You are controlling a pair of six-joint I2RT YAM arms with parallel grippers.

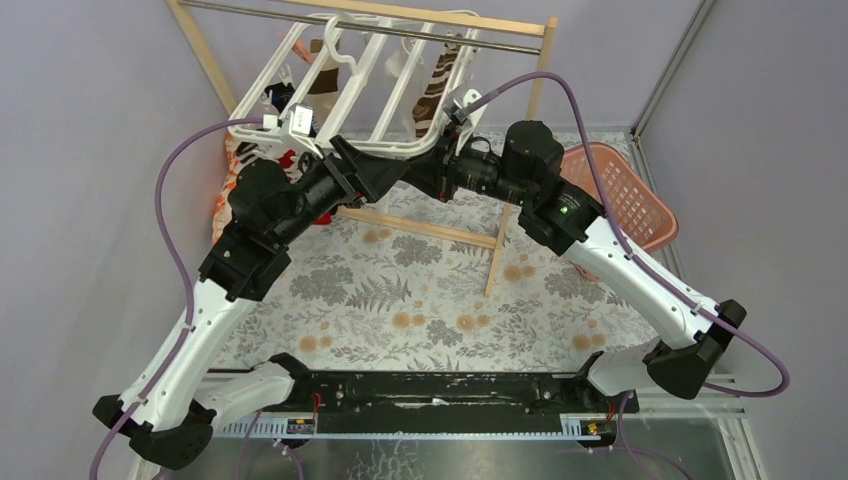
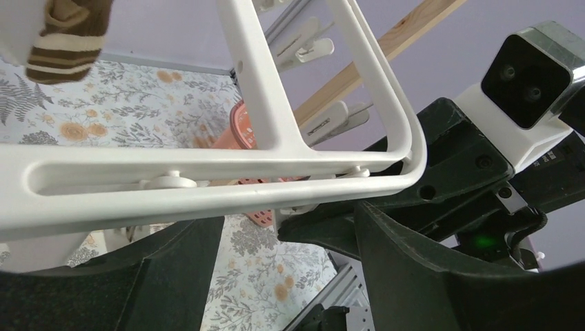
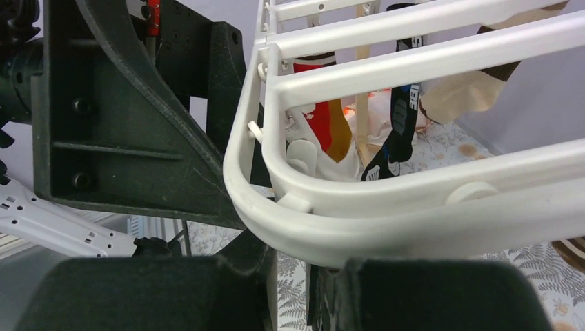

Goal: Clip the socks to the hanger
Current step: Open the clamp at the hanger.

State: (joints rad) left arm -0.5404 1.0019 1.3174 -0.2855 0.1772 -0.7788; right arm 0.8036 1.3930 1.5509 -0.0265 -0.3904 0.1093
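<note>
The white hanger point(image 1: 385, 148) hangs tilted from the metal rail, with several socks clipped to it: a brown-white striped one point(image 1: 435, 90), a red one point(image 1: 290, 160) and a black one point(image 1: 280, 97). My left gripper point(image 1: 345, 158) is at the frame's near edge. In the left wrist view it point(image 2: 276, 234) is open wide, with the hanger bar point(image 2: 207, 183) crossing just above its fingers. My right gripper point(image 1: 440, 158) is at the near right corner. In the right wrist view its fingers point(image 3: 310, 276) are closed to a narrow slit under the rim point(image 3: 331, 231). The rim's thin lip is between them.
The wooden rack point(image 1: 430, 228) with its metal rail point(image 1: 360, 25) stands on the floral table. A pink basket point(image 1: 630, 195) is at the right. An orange-white cloth bundle point(image 1: 232, 190) lies at the left behind my left arm. Spare clips point(image 2: 303, 48) dangle from the frame.
</note>
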